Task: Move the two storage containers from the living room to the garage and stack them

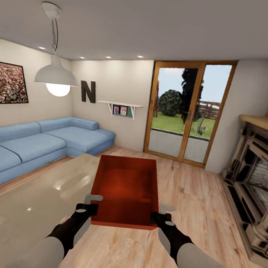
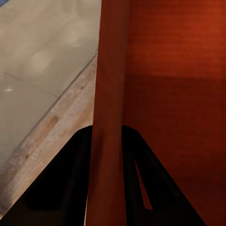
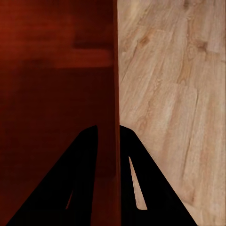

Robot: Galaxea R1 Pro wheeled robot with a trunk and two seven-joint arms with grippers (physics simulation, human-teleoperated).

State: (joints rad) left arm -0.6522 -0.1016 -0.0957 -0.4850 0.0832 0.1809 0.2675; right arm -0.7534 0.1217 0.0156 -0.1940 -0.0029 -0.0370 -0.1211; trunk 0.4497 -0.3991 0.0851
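I hold one orange-red storage container [image 1: 126, 190] level in front of me over the living room's light wood plank floor [image 1: 198, 193]. My left gripper [image 1: 89, 207] is shut on its left wall, and the wall [image 2: 110, 94] runs between the black fingers [image 2: 66, 183] in the left wrist view. On the opposite wall my right gripper [image 1: 161, 216] is shut too; in the right wrist view that wall [image 3: 113, 84] passes between its fingers [image 3: 136, 188]. The bin is open-topped and empty. The second container and the garage are out of view.
A blue corner sofa [image 1: 34, 145] lines the left wall. A glossy beige-grey surface [image 1: 20, 209] lies at the lower left. The brick fireplace [image 1: 256, 178] stands at the right. Wood-framed glass doors [image 1: 189, 114] face me, and a pendant lamp [image 1: 55, 75] hangs at upper left.
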